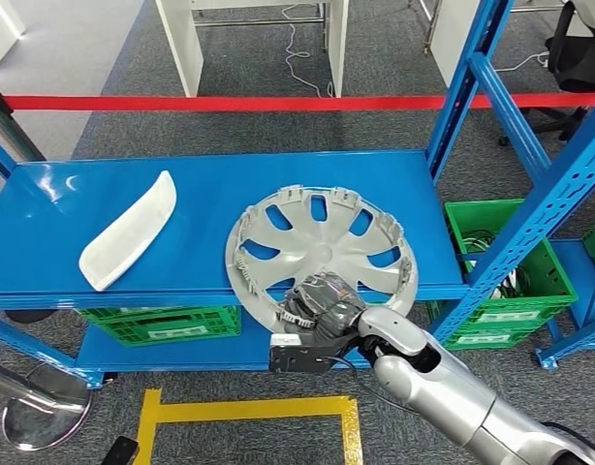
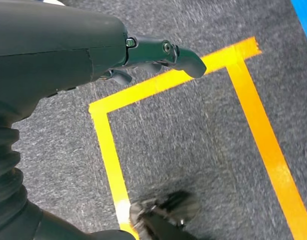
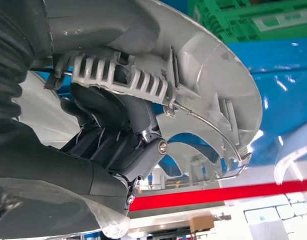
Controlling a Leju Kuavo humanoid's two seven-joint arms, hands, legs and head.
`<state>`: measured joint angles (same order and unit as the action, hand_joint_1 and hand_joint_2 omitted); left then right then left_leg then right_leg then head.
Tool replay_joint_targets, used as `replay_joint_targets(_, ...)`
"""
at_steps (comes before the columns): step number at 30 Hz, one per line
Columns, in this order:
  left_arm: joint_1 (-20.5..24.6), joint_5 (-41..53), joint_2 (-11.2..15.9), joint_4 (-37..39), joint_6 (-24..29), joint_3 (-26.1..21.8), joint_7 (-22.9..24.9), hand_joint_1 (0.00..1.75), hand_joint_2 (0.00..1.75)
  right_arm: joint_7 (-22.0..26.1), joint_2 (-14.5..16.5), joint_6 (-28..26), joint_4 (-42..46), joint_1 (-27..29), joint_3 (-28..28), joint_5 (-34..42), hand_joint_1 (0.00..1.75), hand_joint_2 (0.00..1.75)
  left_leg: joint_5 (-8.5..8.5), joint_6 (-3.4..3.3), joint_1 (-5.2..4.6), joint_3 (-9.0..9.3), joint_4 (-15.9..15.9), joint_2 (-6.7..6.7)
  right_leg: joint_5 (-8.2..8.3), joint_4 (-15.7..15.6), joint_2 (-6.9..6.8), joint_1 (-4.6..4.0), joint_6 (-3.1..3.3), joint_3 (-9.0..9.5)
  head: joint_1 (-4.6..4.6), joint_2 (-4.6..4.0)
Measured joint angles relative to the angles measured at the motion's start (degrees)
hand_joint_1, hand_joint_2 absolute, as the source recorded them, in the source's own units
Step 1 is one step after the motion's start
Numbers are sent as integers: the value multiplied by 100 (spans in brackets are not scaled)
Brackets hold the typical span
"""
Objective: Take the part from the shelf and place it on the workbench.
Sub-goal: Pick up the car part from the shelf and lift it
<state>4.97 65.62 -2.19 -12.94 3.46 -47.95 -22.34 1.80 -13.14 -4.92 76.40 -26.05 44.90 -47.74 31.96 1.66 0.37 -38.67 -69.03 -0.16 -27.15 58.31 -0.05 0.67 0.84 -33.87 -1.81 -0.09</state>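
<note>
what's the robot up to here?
The right robot hand grips the near rim of the silver wheel cover, which lies inside-up on the blue shelf and overhangs its front edge. It has not left the shelf yet. A white curved part lies further left on the same shelf, untouched. The left robot hand hangs over the grey carpet and yellow floor tape, holding nothing, fingers apart.

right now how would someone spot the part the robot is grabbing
Find the blue metal shelf. On its front right edge lies a round silver plastic wheel cover with spoke cut-outs, the right hand gripping its near rim. Its only shelf-top neighbour, a long curved white plastic piece, lies left.
</note>
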Motion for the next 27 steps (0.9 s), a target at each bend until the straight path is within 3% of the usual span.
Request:
replay_joint_targets(2, -4, -60, -4, 0, 45, 0, -3, 0, 175, 6, 0, -101, 24, 19, -4, -11, 175, 175, 159, 16, 5, -251, -547, 0, -4, 2, 1, -3, 6, 3, -1, 0)
replay_joint_targets(3, -4, -74, -8, 0, 57, 0, -7, 0, 175, 7, 0, -147, 45, 26, -8, -19, 175, 175, 75, 13, 7, -241, -520, 0, -5, 3, 5, -3, 5, 7, -1, 0)
replay_joint_targets(5, -1, -97, -10, -1, 97, 0, -14, 0, 175, 19, 0, -269, 118, 35, -31, -34, 175, 175, -332, -13, 10, 66, 152, 0, -14, 4, 14, -3, -6, 27, 0, 0)
replay_joint_targets(7, 6, -126, -10, -2, 156, 1, -16, 0, 175, 38, 0, -459, 223, 43, -86, -62, 175, 175, -586, -54, -3, 389, 846, 0, -24, 13, 25, -22, -44, 24, -2, 0)
replay_joint_targets(8, 6, -141, -11, -2, 183, 1, -15, 0, 175, 46, 0, -568, 287, 53, -127, -91, 175, 175, -609, -75, -13, 455, 1010, -1, -23, 15, 28, -30, -71, 11, -6, 0)
replay_joint_targets(12, -6, -182, -20, -2, 246, 3, -15, 0, 175, 93, 0, -911, 586, 108, -303, -223, 175, 175, -612, -201, -3, 463, 1095, -1, -92, 88, 24, -27, -192, -64, -16, 0)
replay_joint_targets(14, 1, -194, -30, -2, 260, 4, -15, 0, 175, 143, 0, -1073, 749, 129, -397, -309, 175, 175, -628, -261, 15, 473, 1120, 3, -374, 586, 21, -18, -229, -310, -29, 0)
replay_joint_targets(16, 2, -199, -37, -3, 267, 7, -15, 0, 175, 191, 0, -1257, 883, 159, -469, -411, 175, 175, -623, -281, 12, 472, 1116, 3, -687, 1366, 18, -12, -251, -683, -37, 0)
replay_joint_targets(17, 1, -202, -41, -3, 274, 9, -15, 0, 175, 213, 0, -1355, 949, 183, -498, -480, 175, 175, -621, -284, 11, 475, 1114, 2, -737, 1612, 18, -10, -258, -807, -36, 0)
replay_joint_targets(18, 1, -203, -45, -3, 280, 14, -15, 0, 175, 228, 0, -1450, 1014, 203, -525, -555, 175, 175, -617, -286, 10, 479, 1110, -2, -675, 1643, 17, -9, -259, -832, -38, 0)
replay_joint_targets(19, 1, -203, -51, -3, 287, 21, -15, 0, 175, 238, 0, -1541, 1077, 217, -555, -635, 175, 175, -612, -283, 10, 486, 1104, -7, -511, 1436, 16, -9, -253, -743, -38, 0)
replay_joint_targets(20, 1, -204, -60, -2, 291, 31, -15, 0, 175, 245, 1, -1624, 1136, 223, -587, -707, 175, 175, -602, -275, 11, 494, 1096, -12, -290, 1048, 11, -9, -239, -562, -39, 0)
replay_joint_targets(22, 5, -210, -70, -2, 297, 51, -15, 0, 175, 252, 12, -1766, 1247, 226, -645, -806, 175, 175, -576, -232, -8, 488, 1066, -16, -31, 317, 5, -18, -202, -189, -35, 0)
replay_joint_targets(24, 12, -225, -72, -3, 310, 83, -15, 0, 175, 272, 33, -1867, 1334, 254, -681, -879, 175, 175, -567, -179, -26, 470, 1047, -11, -21, 66, 14, -32, -167, -52, -31, 0)
replay_joint_targets(27, 18, -258, -71, -4, 323, 133, -15, 0, 175, 297, 57, -1971, 1422, 312, -732, -962, 175, 175, -507, -97, -17, 451, 993, -6, -2, 36, 19, -13, -85, -45, -27, 0)
